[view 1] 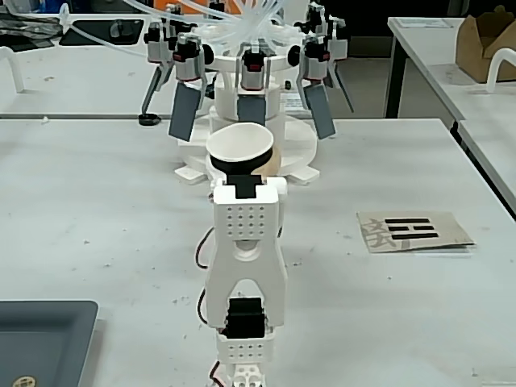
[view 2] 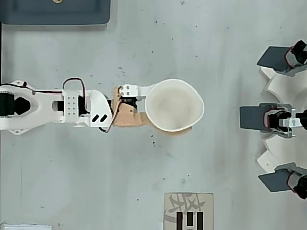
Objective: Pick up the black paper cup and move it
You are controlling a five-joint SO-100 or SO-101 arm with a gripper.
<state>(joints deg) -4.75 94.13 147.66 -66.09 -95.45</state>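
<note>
The black paper cup [view 2: 173, 105] sits mouth-up at the frame's middle, squeezed in the end effector [view 2: 165, 111], just right of the arm.

a white table [view 1: 97, 210] carries a printed card [view 1: 413, 230] with black bars, lying flat at the right of the fixed view. a dark grey tray [view 1: 40, 339] sits at the lower left corner. a white fixture with grey paddles [view 1: 251, 97] stands at the far edge. a cardboard box [view 1: 484, 44] rests on a neighbouring table.
</note>
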